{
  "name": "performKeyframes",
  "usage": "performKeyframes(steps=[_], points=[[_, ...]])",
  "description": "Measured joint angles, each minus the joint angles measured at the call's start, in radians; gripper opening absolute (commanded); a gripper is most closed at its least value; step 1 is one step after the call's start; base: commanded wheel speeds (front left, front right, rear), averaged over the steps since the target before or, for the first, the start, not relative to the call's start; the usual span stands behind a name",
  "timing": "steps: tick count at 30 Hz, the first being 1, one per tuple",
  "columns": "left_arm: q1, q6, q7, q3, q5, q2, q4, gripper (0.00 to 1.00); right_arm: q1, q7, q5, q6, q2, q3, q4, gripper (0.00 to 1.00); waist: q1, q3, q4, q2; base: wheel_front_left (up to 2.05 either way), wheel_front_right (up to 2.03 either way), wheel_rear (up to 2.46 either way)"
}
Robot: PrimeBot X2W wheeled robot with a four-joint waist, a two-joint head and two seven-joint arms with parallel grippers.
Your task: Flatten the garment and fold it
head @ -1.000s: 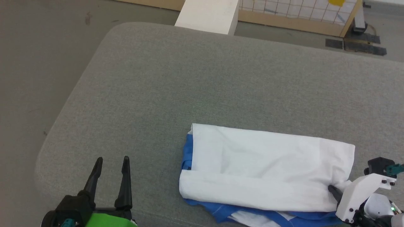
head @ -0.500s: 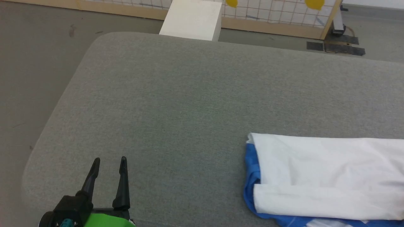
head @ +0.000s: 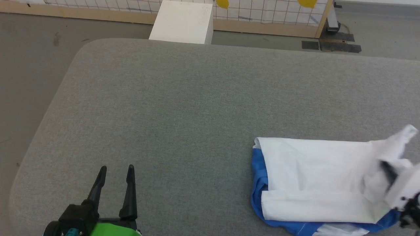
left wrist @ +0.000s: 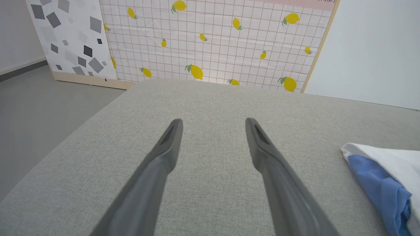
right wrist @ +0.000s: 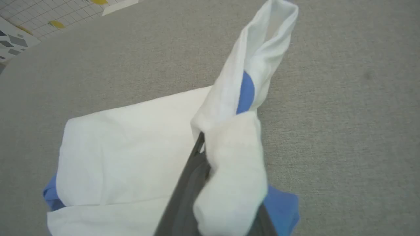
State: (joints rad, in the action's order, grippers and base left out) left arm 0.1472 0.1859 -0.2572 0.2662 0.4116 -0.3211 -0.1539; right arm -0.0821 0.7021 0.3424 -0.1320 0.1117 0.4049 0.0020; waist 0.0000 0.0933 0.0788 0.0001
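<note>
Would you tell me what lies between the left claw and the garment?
The stretch is bare: in the head view, plain grey cushion runs from the open left claw to the garment; the left wrist view agrees.

No readable text, labels or numbers.
</note>
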Motion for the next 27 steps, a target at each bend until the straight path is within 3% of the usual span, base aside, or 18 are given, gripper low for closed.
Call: performKeyframes(steps=[7,15,19,27], points=[[-0.001,-0.010,0.000,0.008,-0.001,0.007,0.012,1.00,0.034,0.083,0.053,0.000,-0.025,-0.210,-0.145,0.00,0.0000,-0.007,0.014,0.0000,0.00,0.00,0.00],[-0.002,-0.021,0.000,0.018,0.001,0.013,0.027,1.00,0.041,0.127,0.064,0.000,-0.030,-0.377,-0.167,0.00,0.0000,-0.017,0.064,-0.0001,0.00,0.00,0.00],[-0.003,-0.028,0.000,0.025,0.002,0.024,0.037,1.00,0.040,0.127,0.061,0.000,-0.033,-0.420,-0.123,0.00,0.0000,-0.019,0.093,0.0000,0.00,0.00,0.00],[-0.007,-0.037,0.000,0.037,0.002,0.041,0.052,1.00,-0.023,0.074,-0.037,0.000,-0.054,-0.444,0.129,0.00,0.0000,-0.018,0.145,-0.0001,0.00,0.00,0.00]])
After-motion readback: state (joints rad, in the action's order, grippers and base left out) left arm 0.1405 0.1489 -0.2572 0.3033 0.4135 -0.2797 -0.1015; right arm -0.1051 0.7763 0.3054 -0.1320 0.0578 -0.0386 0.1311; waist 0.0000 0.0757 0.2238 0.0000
